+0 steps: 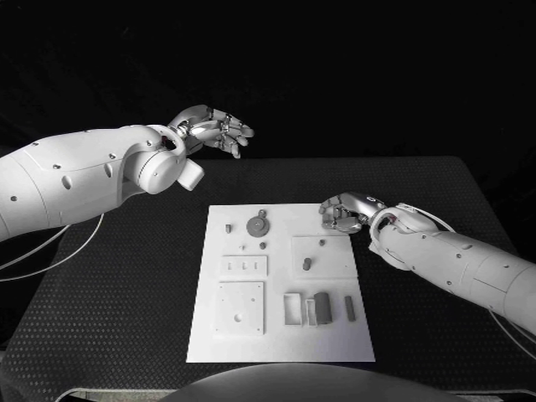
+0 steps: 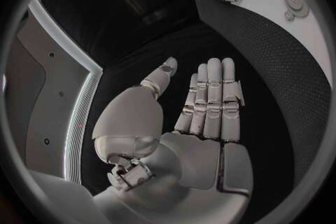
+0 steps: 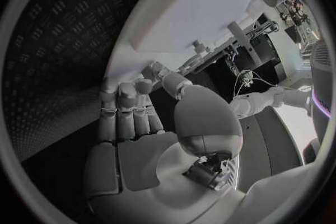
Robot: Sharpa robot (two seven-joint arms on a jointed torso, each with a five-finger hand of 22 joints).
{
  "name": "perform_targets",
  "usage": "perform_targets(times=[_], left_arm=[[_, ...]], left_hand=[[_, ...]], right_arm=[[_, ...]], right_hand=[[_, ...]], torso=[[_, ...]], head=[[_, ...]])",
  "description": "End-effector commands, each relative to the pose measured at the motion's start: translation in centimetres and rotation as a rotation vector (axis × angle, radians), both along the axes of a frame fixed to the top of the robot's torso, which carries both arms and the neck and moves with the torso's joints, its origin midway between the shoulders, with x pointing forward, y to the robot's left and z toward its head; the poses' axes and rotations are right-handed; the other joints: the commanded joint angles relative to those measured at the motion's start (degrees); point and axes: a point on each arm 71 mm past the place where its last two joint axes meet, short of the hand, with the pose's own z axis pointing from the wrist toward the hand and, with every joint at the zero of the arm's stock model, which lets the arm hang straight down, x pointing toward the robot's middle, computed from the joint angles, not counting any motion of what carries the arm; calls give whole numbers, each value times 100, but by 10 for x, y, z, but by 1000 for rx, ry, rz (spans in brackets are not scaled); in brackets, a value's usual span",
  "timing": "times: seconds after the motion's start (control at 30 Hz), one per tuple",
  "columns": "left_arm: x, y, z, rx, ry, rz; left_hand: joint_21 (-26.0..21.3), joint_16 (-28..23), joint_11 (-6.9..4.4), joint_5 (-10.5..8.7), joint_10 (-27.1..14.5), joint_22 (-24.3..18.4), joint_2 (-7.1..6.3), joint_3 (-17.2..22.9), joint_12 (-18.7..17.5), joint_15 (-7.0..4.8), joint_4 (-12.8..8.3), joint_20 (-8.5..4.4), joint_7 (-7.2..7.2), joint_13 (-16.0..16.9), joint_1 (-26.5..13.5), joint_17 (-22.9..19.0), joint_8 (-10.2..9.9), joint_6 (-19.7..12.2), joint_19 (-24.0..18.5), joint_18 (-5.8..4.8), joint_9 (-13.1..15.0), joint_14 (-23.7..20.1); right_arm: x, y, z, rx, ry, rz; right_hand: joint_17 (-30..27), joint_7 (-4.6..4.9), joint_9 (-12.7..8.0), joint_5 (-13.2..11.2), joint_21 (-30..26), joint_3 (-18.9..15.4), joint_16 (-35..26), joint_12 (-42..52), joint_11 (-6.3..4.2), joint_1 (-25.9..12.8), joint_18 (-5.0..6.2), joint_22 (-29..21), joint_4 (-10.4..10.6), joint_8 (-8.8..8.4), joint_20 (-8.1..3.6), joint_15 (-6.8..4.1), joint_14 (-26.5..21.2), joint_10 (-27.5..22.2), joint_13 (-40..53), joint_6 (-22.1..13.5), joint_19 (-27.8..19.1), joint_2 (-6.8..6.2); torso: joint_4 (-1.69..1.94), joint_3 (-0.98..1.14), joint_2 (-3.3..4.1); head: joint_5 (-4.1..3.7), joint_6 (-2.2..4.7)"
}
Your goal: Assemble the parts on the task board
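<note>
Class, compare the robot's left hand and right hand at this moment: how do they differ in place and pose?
The left hand is raised beyond the task board, fingers straight and close together; the right hand sits low at the board's far right corner, fingers curled in. Whether the right hand holds a part cannot be told. Both are silver on white arms.

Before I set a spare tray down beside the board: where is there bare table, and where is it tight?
Bare table runs along the task board's left edge, under the raised left hand, and across the back behind the board. The right strip is taken by the right arm. Tightest is the board's far right corner, where the right hand hovers with fingers curled.
</note>
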Motion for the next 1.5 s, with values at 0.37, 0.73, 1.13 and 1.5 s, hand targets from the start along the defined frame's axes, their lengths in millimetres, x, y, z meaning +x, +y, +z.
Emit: perform_targets(times=[0.37,0.73,1.13,1.5], left_arm=[[0,-1,1,-1,-3,-9],[0,0,1,0,-3,-6],[0,0,1,0,-2,-7],[0,1,0,3,4,-2]], left_hand=[[-37,28,9,-39,-51,14,2,-28,-33,7,-12,-4,37,26,-3,8,-44,7,1,54,-12,-42],[-39,30,10,-39,-53,16,-2,-29,-34,7,-12,-4,39,32,-2,8,-47,5,1,54,-13,-43],[-40,32,11,-39,-54,18,-1,-28,-36,7,-11,-4,40,40,-1,8,-51,3,2,54,-13,-44],[-50,42,11,-40,-62,31,0,-37,-49,8,-7,-2,10,80,-24,6,-11,92,1,52,9,-50]], right_arm=[[-2,-6,-5,-24,30,-11],[-3,-5,-5,-20,27,-4],[-3,-3,-5,-19,32,-3],[-3,-5,-4,-21,25,-8]], right_hand=[[-5,243,-2,12,-6,-22,-30,45,16,-24,261,67,-55,26,0,-6,-30,-41,-19,272,-44,-28],[-7,240,17,12,-7,21,-28,56,16,10,261,62,-58,93,-2,-4,-24,-40,-38,408,-37,80],[-8,221,28,12,-7,7,-30,61,-2,-33,261,63,-47,123,4,-20,-27,-41,-53,471,-41,103],[-8,118,135,12,6,10,-25,72,-98,-56,261,69,-56,303,3,-106,-19,-20,-87,776,-40,177]], torso=[[-2,2,1],[-4,3,1],[2,4,3],[0,2,1]], head=[[10,-32],[5,-41],[-5,-53],[-5,-55]])
